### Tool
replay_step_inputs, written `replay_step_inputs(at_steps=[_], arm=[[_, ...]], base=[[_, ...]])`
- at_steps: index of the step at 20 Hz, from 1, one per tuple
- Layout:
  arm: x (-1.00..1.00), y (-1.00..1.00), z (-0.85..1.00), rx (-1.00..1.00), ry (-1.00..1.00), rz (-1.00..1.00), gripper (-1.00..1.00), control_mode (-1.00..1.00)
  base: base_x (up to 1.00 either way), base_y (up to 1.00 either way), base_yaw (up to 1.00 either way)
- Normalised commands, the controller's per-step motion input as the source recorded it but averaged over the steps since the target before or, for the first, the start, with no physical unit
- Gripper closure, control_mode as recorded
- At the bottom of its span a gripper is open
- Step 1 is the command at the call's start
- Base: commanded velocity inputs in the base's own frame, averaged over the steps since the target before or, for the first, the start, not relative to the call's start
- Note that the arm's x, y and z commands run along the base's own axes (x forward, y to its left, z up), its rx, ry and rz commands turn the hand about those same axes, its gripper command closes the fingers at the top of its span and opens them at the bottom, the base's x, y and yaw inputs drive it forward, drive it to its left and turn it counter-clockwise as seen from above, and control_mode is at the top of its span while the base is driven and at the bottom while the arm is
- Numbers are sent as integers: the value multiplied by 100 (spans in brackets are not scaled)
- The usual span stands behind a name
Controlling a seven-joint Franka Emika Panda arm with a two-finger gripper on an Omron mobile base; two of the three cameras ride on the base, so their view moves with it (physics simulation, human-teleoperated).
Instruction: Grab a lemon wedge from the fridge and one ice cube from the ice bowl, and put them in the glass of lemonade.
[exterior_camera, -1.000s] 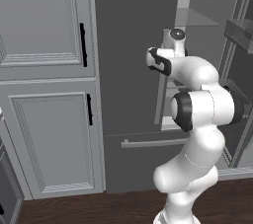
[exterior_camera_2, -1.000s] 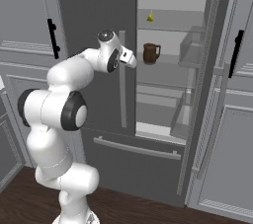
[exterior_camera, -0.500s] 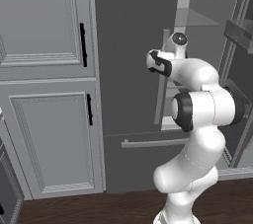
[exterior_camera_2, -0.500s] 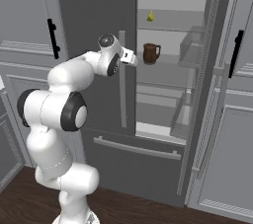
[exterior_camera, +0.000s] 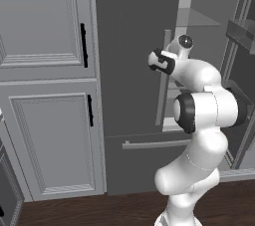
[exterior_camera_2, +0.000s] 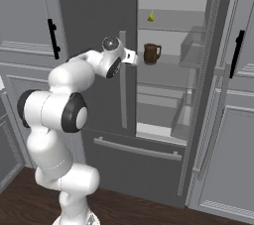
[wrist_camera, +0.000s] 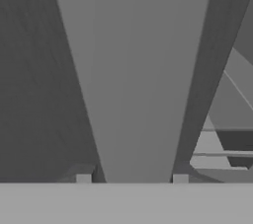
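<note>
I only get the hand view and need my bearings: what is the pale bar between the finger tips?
Observer: The handle of the fridge's closed left door; the gripper is at its upper part.
Operator: Is the other door shut too?
Observer: No, the right door stands open.
Operator: Any lemon inside?
Observer: Yes, the lemon wedge sits on the upper shelf, above a brown mug.
</note>
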Motion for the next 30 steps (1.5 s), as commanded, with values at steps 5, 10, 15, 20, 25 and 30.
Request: replay_step_inputs(at_steps=[5, 10, 15, 20, 25, 30], arm=[[-2, 37, 1, -8, -3, 3, 100, -100], [-19, 81, 24, -11, 0, 8, 100, -100], [-47, 96, 58, -10, -1, 13, 100, -100], [-76, 100, 74, -9, -9, 15, 100, -100], [-95, 84, 88, -7, -15, 12, 100, -100], [-100, 20, 97, 0, -13, 9, 100, -100]], base=[[0, 0, 0], [0, 0, 0], [0, 0, 0], [0, 0, 0], [0, 0, 0], [0, 0, 0]])
